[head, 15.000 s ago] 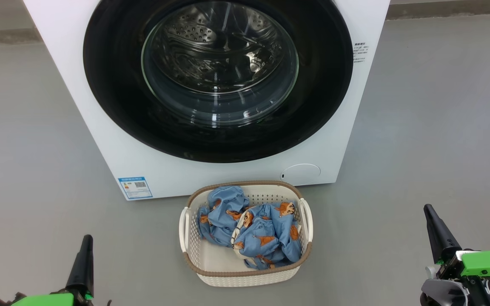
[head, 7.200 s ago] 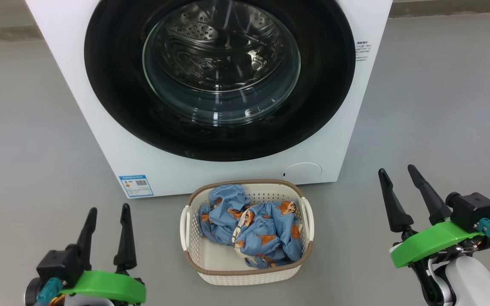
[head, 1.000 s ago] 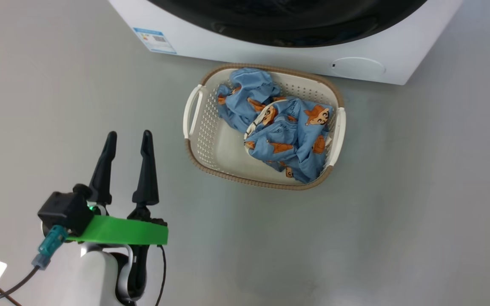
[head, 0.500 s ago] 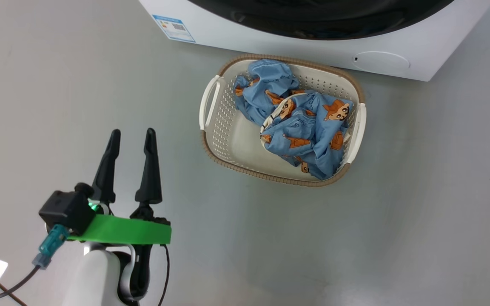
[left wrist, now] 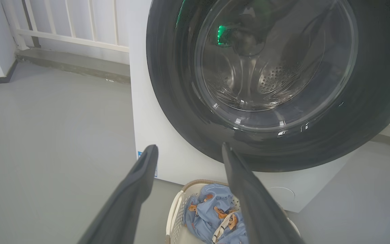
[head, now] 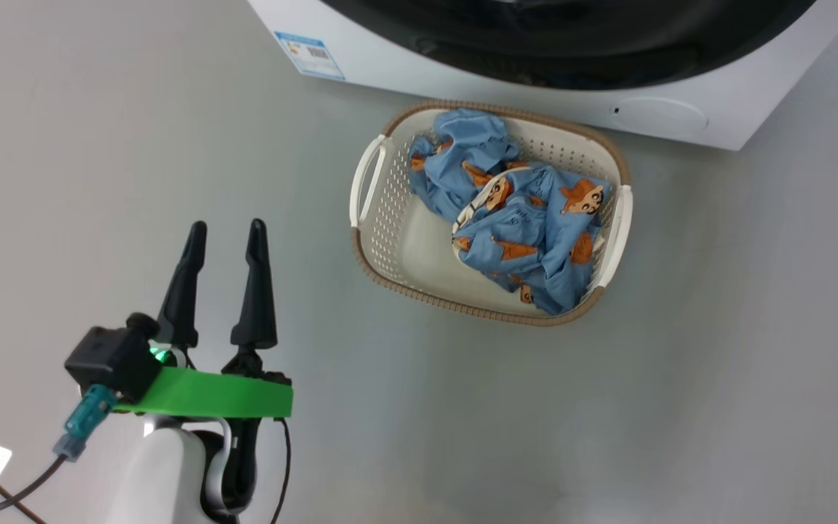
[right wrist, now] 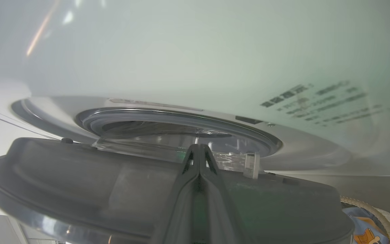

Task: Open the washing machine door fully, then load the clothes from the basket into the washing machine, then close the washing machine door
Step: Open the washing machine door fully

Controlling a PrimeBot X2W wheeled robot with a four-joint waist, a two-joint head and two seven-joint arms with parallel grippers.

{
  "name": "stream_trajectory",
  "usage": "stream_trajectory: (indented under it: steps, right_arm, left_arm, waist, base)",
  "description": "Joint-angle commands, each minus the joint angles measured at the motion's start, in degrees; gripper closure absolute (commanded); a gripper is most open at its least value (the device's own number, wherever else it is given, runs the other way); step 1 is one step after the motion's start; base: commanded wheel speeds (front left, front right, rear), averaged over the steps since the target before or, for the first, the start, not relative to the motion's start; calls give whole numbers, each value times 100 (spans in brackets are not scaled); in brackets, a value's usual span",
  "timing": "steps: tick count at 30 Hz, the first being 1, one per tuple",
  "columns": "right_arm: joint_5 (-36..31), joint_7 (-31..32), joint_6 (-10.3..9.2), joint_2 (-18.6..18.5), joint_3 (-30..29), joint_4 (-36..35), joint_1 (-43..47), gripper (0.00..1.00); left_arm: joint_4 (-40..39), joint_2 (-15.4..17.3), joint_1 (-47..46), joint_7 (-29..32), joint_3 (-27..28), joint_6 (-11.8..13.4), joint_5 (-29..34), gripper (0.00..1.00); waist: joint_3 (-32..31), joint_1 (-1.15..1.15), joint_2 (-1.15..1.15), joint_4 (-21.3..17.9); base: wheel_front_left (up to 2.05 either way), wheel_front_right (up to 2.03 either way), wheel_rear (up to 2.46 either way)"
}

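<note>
Basket (head: 408,255) on the floor (head: 681,407), just before the washing machine (head: 753,87) and below the washing machine door (head: 572,36), with the label sticker (head: 310,54) off to its left. Clothes (head: 528,233) in the basket, heaped toward its right and far sides. Left gripper (head: 226,225) nearer and left of the basket, well apart; right gripper (right wrist: 199,147) at the door, door slightly off the machine front.

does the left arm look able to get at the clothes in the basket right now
Probably yes. The left tool stands open, with only floor between it and the basket. The clothes lie uncovered in its open top, so nothing visible blocks the way.
</note>
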Motion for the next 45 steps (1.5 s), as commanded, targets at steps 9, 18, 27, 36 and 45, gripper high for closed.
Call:
stream_trajectory:
  steps: [9,18,27,36,45]
  right_arm:
    - [300,298,33,361,-16,-615,1135,100]
    - [482,480,33,566,-57,-1100,2016,100]
    - [579,711,33,746,-57,-1436,2937,100]
    - [590,844,33,938,-24,-1583,3454,100]
    - [674,1021,33,1143,-72,-1744,3836,100]
  left_arm:
    - [-24,130,131,-36,367,-20,192,0]
    - [129,130,379,-36,571,-122,423,0]
    - [246,130,712,-36,715,-228,613,0]
    - [322,130,927,-36,767,-277,722,0]
    - [392,130,1087,-36,762,-304,766,0]
  waist:
    - [-572,0,0,-195]
    - [-1094,0,0,-296]
    - [-1668,0,0,-182]
    - [-1975,0,0,32]
    - [-2192,0,0,361]
  base:
    - [0,0,0]
    - [0,0,0]
    - [0,0,0]
    - [0,0,0]
    - [0,0,0]
